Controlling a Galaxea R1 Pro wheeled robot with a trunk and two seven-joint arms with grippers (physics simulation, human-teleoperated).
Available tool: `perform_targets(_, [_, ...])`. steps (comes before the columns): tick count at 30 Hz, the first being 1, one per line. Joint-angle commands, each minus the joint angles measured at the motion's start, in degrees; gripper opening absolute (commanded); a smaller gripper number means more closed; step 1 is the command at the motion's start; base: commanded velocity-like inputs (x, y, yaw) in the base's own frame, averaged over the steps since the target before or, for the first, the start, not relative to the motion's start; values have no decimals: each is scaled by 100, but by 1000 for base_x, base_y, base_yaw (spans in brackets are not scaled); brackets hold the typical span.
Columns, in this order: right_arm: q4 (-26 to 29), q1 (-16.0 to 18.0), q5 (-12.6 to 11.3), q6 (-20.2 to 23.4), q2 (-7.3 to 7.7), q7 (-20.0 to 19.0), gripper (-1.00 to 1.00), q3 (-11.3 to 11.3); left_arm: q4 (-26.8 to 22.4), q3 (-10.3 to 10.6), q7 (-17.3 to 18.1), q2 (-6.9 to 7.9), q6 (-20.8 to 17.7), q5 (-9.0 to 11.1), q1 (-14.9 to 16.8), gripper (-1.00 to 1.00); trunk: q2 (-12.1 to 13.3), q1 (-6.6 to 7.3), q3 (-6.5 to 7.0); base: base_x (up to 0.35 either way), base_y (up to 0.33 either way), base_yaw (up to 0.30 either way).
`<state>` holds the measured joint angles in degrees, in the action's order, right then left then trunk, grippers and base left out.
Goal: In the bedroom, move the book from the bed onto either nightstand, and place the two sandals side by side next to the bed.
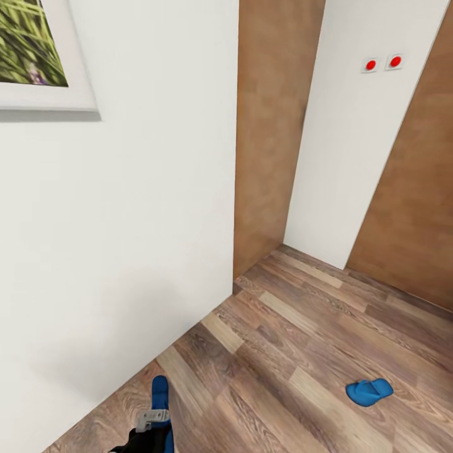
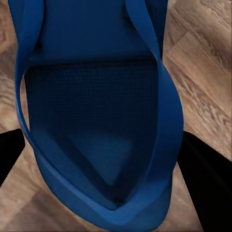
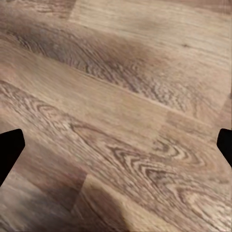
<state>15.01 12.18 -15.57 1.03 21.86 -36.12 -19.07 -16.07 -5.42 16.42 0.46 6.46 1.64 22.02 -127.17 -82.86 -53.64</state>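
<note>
My left gripper sits at the lower edge of the head view, shut on a bright blue sandal that it holds above the wood-plank floor. Up close in the left wrist view, that sandal and its thong straps lie between the black fingers of the left gripper. The other blue sandal lies flat on the floor to the right, well apart from it. My right gripper is open over bare floor planks. The book, the bed and the nightstand are out of view.
A white wall stands close on the left, with a framed picture high on it. Brown wooden doors flank a white wall strip carrying two red-dot switches. Open floor stretches ahead and right.
</note>
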Motion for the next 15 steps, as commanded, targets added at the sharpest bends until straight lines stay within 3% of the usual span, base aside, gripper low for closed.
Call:
perform_targets(1, [-6,4,-33,11,1,-27,100,-9,6,-38,44,-2,4,16,4,-100,-2,-2,-5,326,0,0])
perform_targets(8, [-6,4,-33,11,-2,-27,100,-9,5,-38,43,-2,4,15,4,-100,-2,-2,-14,301,0,-56])
perform_targets(15, [-6,4,-33,11,-2,-27,100,-9,6,-38,45,-2,4,20,4,-100,-2,-2,-40,48,0,-207])
